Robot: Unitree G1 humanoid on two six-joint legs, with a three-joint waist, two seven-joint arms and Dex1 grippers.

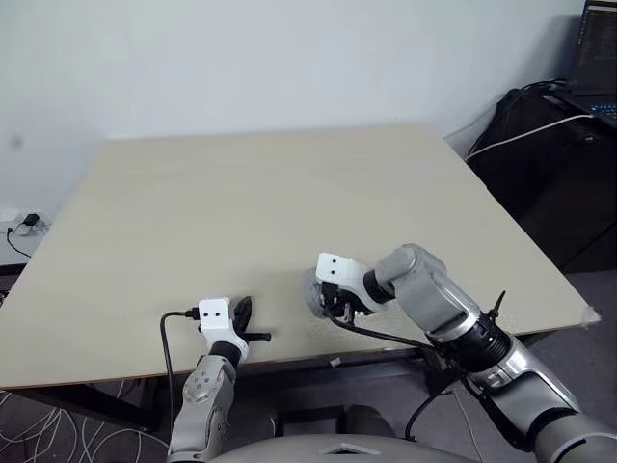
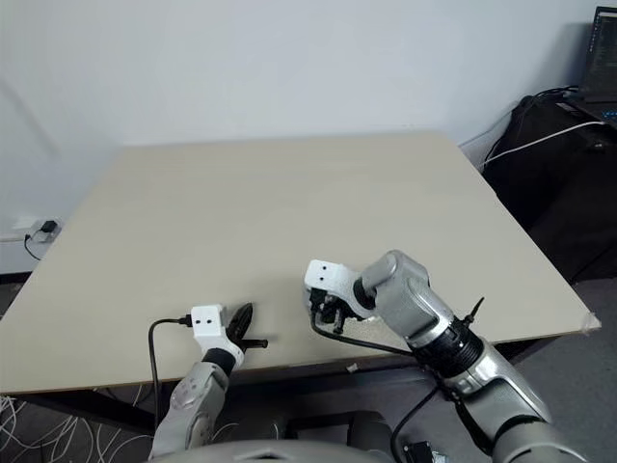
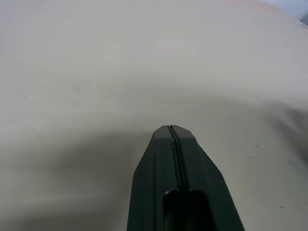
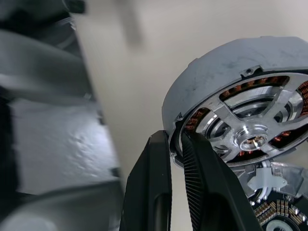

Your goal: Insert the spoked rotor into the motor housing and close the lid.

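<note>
Right gripper point(image 4: 177, 137) closest in the right wrist view, its two black fingers point(image 4: 156, 183) drawn almost together and pinching the rim of the rotor point(image 4: 216, 72): one finger on the outer wall, the other, ribbed, on the spoked face.

Rotor: round, with a matt grey outer wall carrying a small notch at its edge; broad silvery spokes running from the rim to a bright central hub with a small bore.

Housing point(image 4: 240, 90): copper-brown windings visible through the gaps between the spokes, directly behind the rotor face. More copper-toned teeth and a pale piece at the lower edge of that view, too cropped to identify. Whether rotor and housing are fully seated together cannot be told.

From the head views: rotor point(image 1: 313, 289) held on edge at the right gripper point(image 1: 328, 307), near the table's near edge, slightly right of centre, tilted rather than lying flat on the table point(image 1: 289, 193). Contact with the table top cannot be judged.

Left gripper point(image 1: 243, 313) to the left of the rotor, well apart from it, just over the near edge of the table; fingertips point(image 3: 166, 144) pressed together along a thin seam, nothing between them, pointing forward over bare beige surface.
</note>
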